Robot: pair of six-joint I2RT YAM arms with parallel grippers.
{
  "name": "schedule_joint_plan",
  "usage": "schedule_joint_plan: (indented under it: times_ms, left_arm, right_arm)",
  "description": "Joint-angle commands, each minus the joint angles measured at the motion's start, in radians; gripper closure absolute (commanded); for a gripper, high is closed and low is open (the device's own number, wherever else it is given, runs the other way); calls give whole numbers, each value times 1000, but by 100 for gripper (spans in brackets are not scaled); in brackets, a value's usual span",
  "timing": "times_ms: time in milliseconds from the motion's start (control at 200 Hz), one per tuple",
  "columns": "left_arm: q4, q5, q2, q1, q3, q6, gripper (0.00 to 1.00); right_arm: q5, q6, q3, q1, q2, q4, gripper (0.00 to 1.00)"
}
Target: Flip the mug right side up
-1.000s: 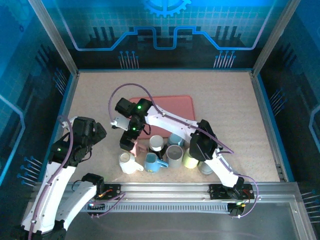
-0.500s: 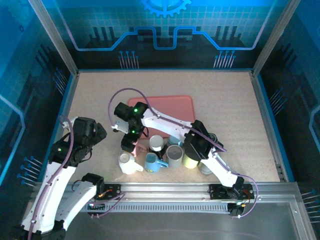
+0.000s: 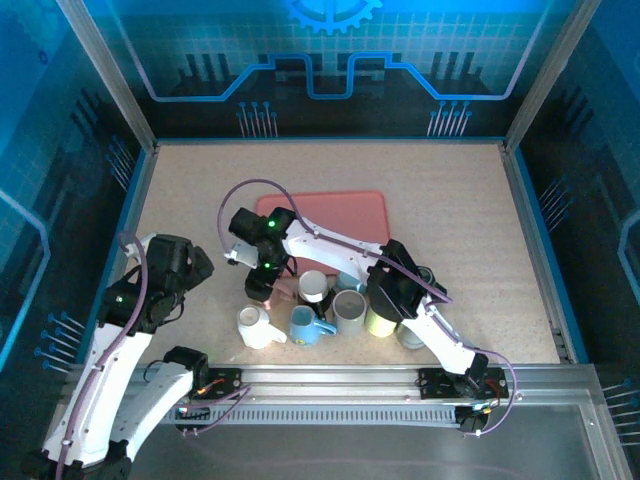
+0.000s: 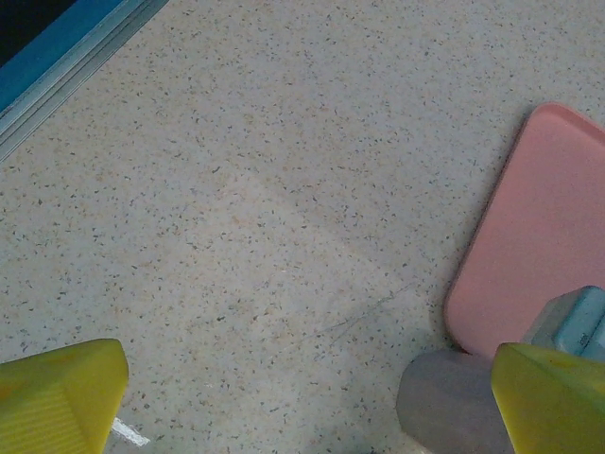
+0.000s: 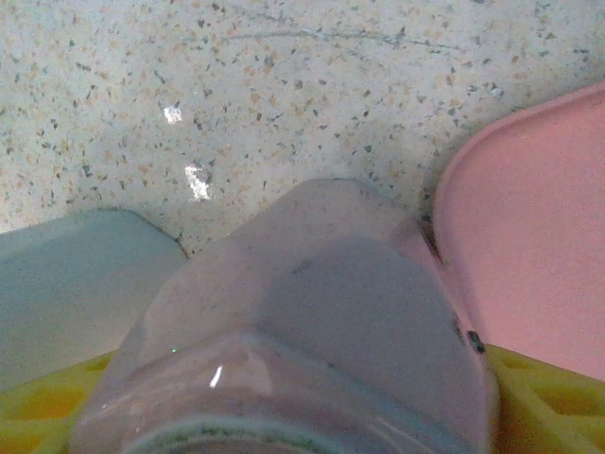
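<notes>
Nearest the arm bases stands a cluster of mugs: a white mug tipped on its side and, with their mouths up, a blue mug (image 3: 306,323), a grey mug (image 3: 350,312) and a yellow-green mug (image 3: 380,320). Of these, only the white mug looks to need any work.

Just behind the white mug sits the pink mug (image 3: 279,291), the one the task seems to concern, close to the near left corner of the pink tray (image 3: 335,212). The right gripper (image 3: 262,284) is down on it. From the right wrist, the pink mug's body bulks between the two yellow fingers (image 5: 43,409), which stand narrow and close against either side. Whether they already pinch it firmly I cannot tell. The mug does not show an open mouth facing up, so I judge the turning has not begun: the reach is done, while the grasp, lift, flip and setting down are all left.

Further left, the left gripper (image 3: 196,264) hangs over bare speckled table (image 4: 236,189) with its fingers spread wide and nothing between them, well apart from the pink mug
</notes>
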State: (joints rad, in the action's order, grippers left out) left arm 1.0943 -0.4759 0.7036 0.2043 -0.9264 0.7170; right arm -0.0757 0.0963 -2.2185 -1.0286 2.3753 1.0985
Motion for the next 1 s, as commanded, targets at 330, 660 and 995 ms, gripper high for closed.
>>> schedule_joint_plan:
  times_ms: [330,660,995]
  left_arm:
    - [-8,-23,1,0,10,12,1]
    - [-58,71,60,-8,-93,-22,2]
    - [-375,723,184,-8,-62,-94,2]
  right_arm:
    - [-69,-126,35,43,-204,-119,57]
    - [-101,-410,260,165,-477,-430,57]
    - [-300,-948,911,448,-886,-1180,62]
